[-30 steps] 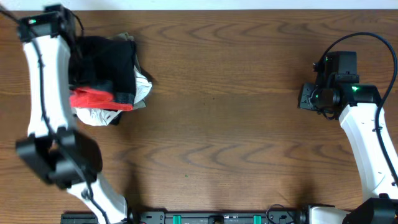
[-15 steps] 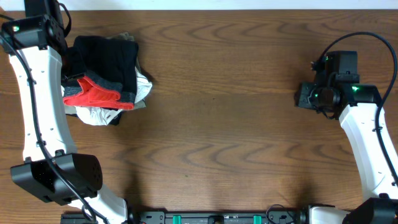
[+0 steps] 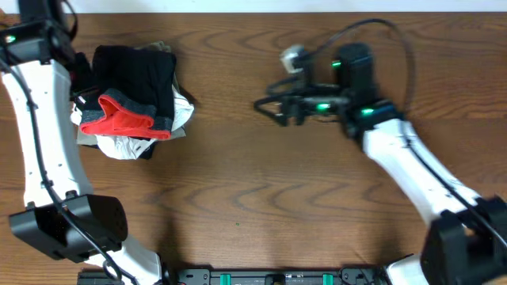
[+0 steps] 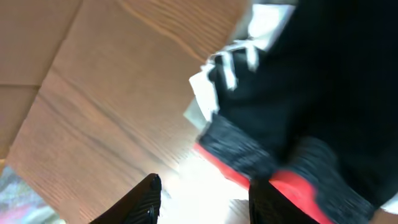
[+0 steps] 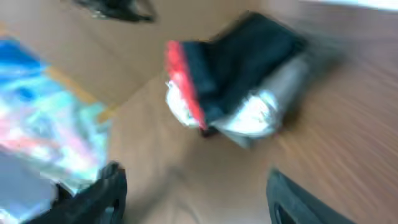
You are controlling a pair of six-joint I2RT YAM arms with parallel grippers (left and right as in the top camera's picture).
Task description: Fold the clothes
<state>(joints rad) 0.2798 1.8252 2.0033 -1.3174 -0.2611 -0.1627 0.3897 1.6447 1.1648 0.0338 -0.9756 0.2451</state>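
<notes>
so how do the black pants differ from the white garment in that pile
The black pants lie on top, mostly visible, with a grey-and-red waistband; the white garment sits underneath, only crumpled edges poking out. The pants are dark, the garment light. Both share one heap.

A: Where does the overhead view sit?

B: High above the bench, looking straight down from far off; it takes in the whole top.

A: And the left wrist view?

B: It looks past the left end effector, which shows at the lower edge, steeply down and very near the pants; they fill the right of the frame, blurred.

A: The right wrist one?

B: It looks past the right end effector, low across the bench toward the same pants, from farther off, also blurred.

A: What do they share?

B: All three show the pants and the bench beside them.
</notes>
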